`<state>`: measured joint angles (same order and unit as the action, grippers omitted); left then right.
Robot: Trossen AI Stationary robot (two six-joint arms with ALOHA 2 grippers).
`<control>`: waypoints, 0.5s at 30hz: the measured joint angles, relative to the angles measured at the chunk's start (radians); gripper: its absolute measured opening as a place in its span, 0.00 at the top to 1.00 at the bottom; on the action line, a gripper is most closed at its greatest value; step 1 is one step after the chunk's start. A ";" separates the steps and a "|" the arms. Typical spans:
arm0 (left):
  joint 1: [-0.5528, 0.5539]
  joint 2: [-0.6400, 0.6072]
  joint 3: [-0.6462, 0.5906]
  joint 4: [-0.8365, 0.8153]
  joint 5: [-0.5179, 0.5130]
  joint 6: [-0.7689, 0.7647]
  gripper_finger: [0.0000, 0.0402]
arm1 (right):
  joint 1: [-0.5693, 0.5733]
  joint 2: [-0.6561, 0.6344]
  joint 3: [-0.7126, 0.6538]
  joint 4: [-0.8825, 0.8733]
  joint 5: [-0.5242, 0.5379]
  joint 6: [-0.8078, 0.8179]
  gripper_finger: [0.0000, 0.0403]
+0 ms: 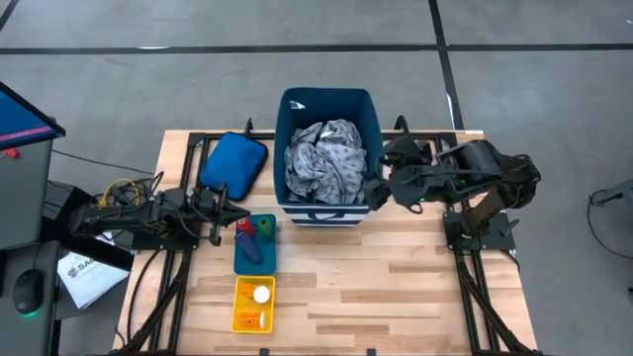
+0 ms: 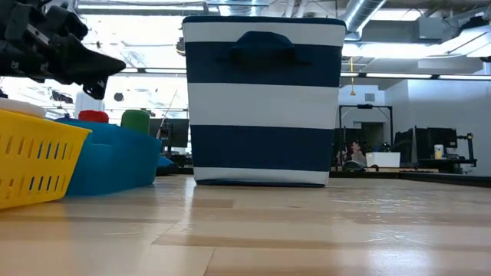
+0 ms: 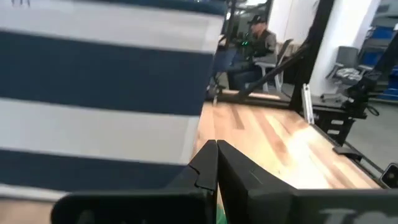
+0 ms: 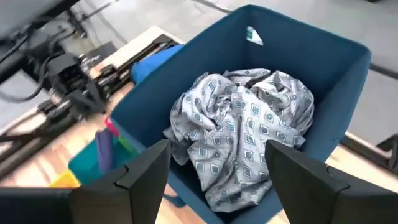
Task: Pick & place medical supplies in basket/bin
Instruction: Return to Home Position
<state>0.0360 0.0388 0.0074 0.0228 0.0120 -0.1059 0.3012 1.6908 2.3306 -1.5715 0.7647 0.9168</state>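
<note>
The navy-blue bin [image 1: 326, 107] with white stripes [image 2: 265, 100] stands at the table's far middle. The grey patterned gown [image 1: 326, 158] lies crumpled inside it [image 4: 249, 130]. Red [image 2: 93, 116], green [image 2: 136, 120] and dark-blue [image 1: 252, 247] cylinders sit in a teal tray [image 1: 255, 259]. A white-capped bottle [image 1: 260, 294] and orange bottles lie in a yellow basket [image 1: 253, 314]. My left gripper [image 1: 235, 212] is shut and hovers above the tray's far left edge [image 3: 216, 155]. My right gripper [image 4: 217, 168] is open over the bin's right near corner [image 1: 380, 190], its fingers apart above the gown.
A flat blue padded pouch [image 1: 234, 163] lies left of the bin, on the far side of the tray. Bare wooden table [image 1: 396, 287] stretches across the near right. Black frame rails run along both table sides. A person sits in the room beyond [image 3: 258, 37].
</note>
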 joint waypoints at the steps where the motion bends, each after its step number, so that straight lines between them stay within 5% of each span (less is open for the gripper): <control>1: 0.000 0.015 0.000 -0.001 -0.004 -0.007 1.00 | 0.000 -0.007 0.000 0.000 -0.010 -0.029 0.36; 15: 0.000 0.191 -0.001 0.017 -0.001 -0.033 1.00 | 0.030 -0.073 -0.001 0.034 -0.021 -0.555 0.36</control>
<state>0.0357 0.2299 0.0067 0.0403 0.0114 -0.1387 0.3310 1.6174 2.3295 -1.5374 0.7440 0.3616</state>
